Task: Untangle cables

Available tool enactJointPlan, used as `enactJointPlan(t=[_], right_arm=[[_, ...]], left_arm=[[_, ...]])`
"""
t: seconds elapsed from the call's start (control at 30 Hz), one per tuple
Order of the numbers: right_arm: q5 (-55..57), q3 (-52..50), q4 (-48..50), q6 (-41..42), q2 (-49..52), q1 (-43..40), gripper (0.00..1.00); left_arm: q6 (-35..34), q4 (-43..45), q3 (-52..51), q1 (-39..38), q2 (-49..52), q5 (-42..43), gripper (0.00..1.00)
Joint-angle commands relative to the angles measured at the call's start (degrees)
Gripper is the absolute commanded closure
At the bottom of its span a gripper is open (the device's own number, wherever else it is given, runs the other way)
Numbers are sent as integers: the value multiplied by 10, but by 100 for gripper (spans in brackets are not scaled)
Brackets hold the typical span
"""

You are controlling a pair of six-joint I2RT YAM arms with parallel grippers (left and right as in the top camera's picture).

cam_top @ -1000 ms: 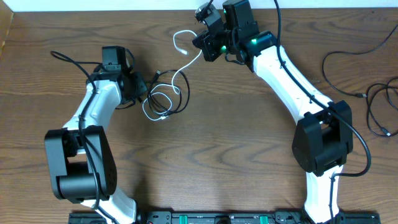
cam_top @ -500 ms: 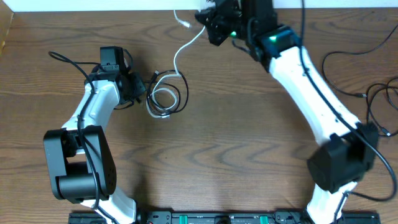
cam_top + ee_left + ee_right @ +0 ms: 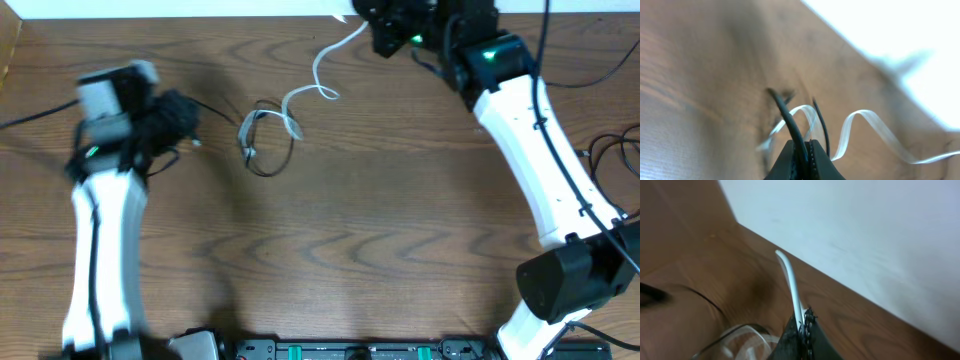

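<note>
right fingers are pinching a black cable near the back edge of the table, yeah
Not quite: the right fingers are pinching the white cable, not a black one, near the back edge of the table. The right wrist view shows it.

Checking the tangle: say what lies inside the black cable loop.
Inside the thin black cable loop: wooden table and part of the thin white cable. The thin white cable crosses its rim; which lies uppermost is unclear.
</note>
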Motion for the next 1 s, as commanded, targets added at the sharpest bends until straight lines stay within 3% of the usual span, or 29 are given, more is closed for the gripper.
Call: enactJointPlan(t=[0.0,0.27,0.53,0.97], right_arm=[[2,3,-16,-7,-22,-29,99],[2,3,-73,-7,-51,-100,99],[26,3,-115,22,-76,-166,99],[33,3,-103,51,-81,-243,99]], left_arm=[[-46,4,5,25,-75,24,93],[-45,-4,5,50,-202,-95,93],[-45,-57,5,50,-211,-279,93],[-48,-79,5,83,-128,-302,92]])
